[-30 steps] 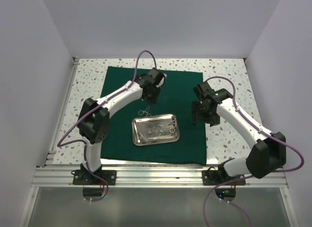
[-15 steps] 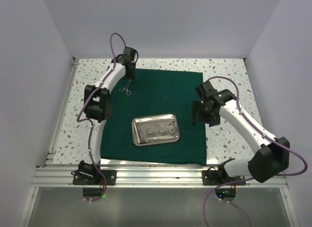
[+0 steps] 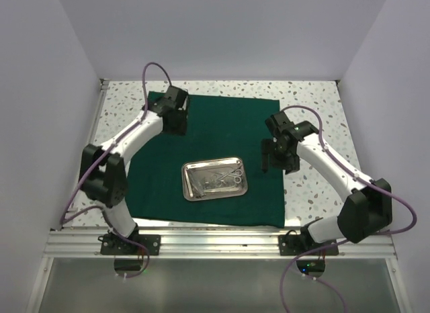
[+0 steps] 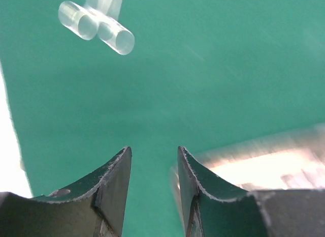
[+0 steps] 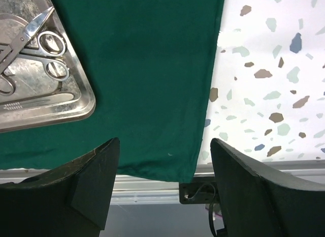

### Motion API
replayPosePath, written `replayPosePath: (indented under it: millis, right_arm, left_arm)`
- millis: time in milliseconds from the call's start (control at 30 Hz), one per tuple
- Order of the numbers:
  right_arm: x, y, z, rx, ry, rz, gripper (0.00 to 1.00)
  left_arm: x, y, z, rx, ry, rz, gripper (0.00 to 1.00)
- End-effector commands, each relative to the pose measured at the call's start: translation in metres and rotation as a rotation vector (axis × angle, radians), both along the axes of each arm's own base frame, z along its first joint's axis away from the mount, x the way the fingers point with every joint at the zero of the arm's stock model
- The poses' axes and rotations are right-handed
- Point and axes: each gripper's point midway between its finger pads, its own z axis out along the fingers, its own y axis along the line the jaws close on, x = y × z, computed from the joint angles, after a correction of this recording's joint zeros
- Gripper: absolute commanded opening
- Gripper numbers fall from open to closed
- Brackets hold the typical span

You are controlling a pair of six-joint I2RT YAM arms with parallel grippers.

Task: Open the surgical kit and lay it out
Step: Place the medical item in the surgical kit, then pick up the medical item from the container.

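The dark green cloth [image 3: 222, 125] lies spread flat. The steel tray [image 3: 185, 183] sits on its near middle with several silver instruments [image 3: 218, 179] in it. My left gripper [image 3: 177, 123] is raised over the cloth's back left part. In the left wrist view [image 4: 152, 150] its jaws stand a little apart with only cloth [image 4: 203, 69] between them. A blurred shiny shape [image 4: 264, 160] lies just right of the right finger. My right gripper [image 3: 267, 162] is wide open and empty [image 5: 165, 145] above the cloth's right edge. The tray corner [image 5: 76, 107] with scissors [image 5: 40, 43] is to its left.
Speckled white tabletop [image 3: 316, 111] surrounds the cloth. An aluminium rail [image 3: 215, 242] runs along the near edge and also shows in the right wrist view [image 5: 152, 194]. White walls enclose the back and sides. Two blurred pale scissor rings show at the top left of the left wrist view.
My left arm carried a scissor-like instrument from above the tray to the cloth's back left. It no longer hangs from the gripper. The right arm has barely moved.
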Motion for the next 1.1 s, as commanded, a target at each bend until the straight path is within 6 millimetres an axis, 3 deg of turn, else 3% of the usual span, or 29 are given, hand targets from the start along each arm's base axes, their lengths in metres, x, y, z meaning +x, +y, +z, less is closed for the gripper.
replayPosePath:
  millis: [0, 33, 100, 333, 467, 633, 1067]
  right_arm:
    - [0.018, 0.013, 0.003, 0.039, -0.026, 0.037, 0.76]
    - [0.019, 0.013, 0.002, 0.040, -0.024, 0.039, 0.75]
    - [0.019, 0.014, -0.002, 0.040, -0.018, 0.048, 0.75]
    - [0.012, 0.013, -0.011, 0.042, 0.010, 0.071, 0.75]
    - [0.010, 0.009, -0.010, 0.025, 0.008, 0.080, 0.75]
    - [0.007, 0.008, -0.011, 0.023, 0.007, 0.082, 0.76]
    - [0.005, 0.006, -0.019, 0.014, 0.029, 0.087, 0.76]
  left_arm:
    - [-0.068, -0.052, 0.017, -0.153, 0.010, -0.037, 0.45]
    - [-0.094, -0.054, -0.003, -0.162, 0.081, -0.041, 0.44]
    - [-0.127, -0.060, -0.018, -0.199, 0.135, -0.013, 0.42]
    - [-0.166, -0.074, -0.047, -0.224, 0.213, 0.001, 0.36]
    - [-0.180, -0.086, -0.059, -0.241, 0.241, -0.021, 0.36]
    - [-0.188, -0.085, -0.078, -0.214, 0.279, -0.005, 0.34]
    - [-0.190, -0.075, -0.073, -0.176, 0.254, 0.030, 0.32]
